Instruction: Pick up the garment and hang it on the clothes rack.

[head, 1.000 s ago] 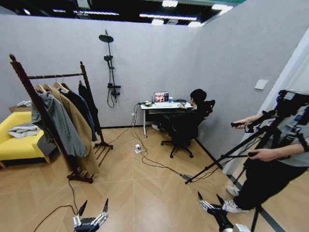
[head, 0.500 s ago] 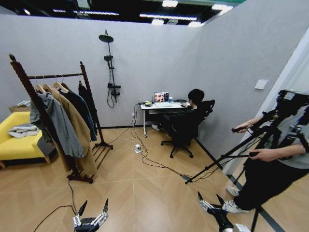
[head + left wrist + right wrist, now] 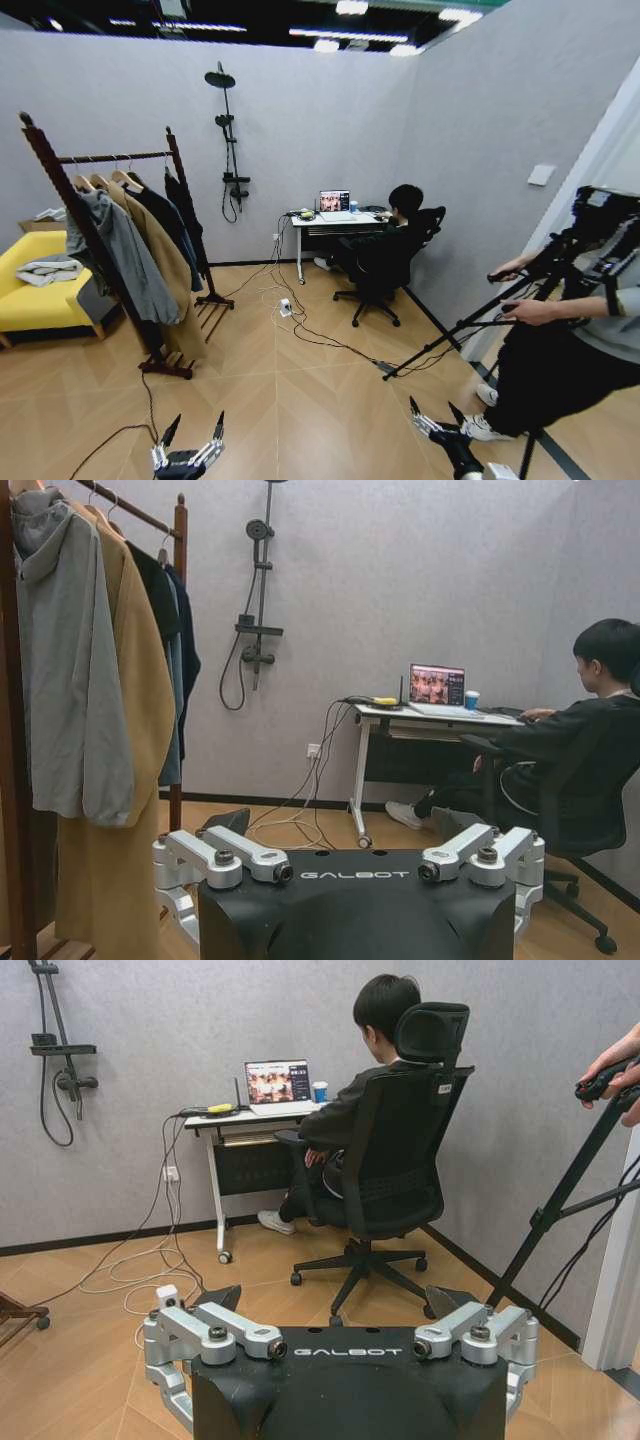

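Note:
The clothes rack (image 3: 110,157), dark reddish-brown wood, stands at the left of the room, with one of its uprights (image 3: 180,525) close in the left wrist view. On its bar hang several garments. A dark blue-green garment (image 3: 172,232) on a wooden hanger sits between the long tan coat (image 3: 165,265) and the black jackets; part of it (image 3: 176,700) shows behind the coat. My left gripper (image 3: 190,432) (image 3: 340,825) and right gripper (image 3: 435,412) (image 3: 335,1297) hang low over the floor, far from the rack, both open and holding nothing.
A grey hoodie (image 3: 125,255) hangs at the rack's near end. A yellow sofa (image 3: 35,300) stands at far left. Cables (image 3: 300,325) run across the wood floor. A person sits at a desk (image 3: 340,218) by the back wall; another stands with a tripod (image 3: 470,325) at right.
The grey hoodie has swayed a little on the rack. The person at the right has shifted their hands along the tripod. Both grippers are where they were.

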Motion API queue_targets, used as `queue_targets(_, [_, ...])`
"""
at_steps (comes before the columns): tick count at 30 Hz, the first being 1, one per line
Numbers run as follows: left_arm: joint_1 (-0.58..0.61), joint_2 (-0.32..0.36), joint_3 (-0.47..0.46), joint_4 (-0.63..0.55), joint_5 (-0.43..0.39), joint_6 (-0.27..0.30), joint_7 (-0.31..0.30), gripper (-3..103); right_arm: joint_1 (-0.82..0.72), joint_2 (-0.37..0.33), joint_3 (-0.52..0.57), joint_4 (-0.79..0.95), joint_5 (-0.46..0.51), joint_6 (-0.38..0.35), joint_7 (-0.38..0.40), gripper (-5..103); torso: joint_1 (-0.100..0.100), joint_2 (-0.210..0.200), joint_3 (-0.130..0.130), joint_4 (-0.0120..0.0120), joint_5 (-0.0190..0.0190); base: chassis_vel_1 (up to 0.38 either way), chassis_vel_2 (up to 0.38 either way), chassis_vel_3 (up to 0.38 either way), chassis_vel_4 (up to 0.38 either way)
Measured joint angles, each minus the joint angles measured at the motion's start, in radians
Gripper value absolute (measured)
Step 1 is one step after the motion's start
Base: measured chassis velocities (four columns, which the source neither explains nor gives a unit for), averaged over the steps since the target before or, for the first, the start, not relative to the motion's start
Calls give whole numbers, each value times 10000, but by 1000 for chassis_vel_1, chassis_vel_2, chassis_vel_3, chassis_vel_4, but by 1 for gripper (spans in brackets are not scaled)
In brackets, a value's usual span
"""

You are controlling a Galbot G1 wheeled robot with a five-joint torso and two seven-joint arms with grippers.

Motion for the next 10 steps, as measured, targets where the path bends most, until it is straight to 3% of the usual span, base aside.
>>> queue_targets(10, [0, 0, 0, 0, 0, 0, 0, 100, 1, 0, 0, -1, 0, 0, 0, 100, 0, 0, 0, 0, 0, 0, 0, 0, 0])
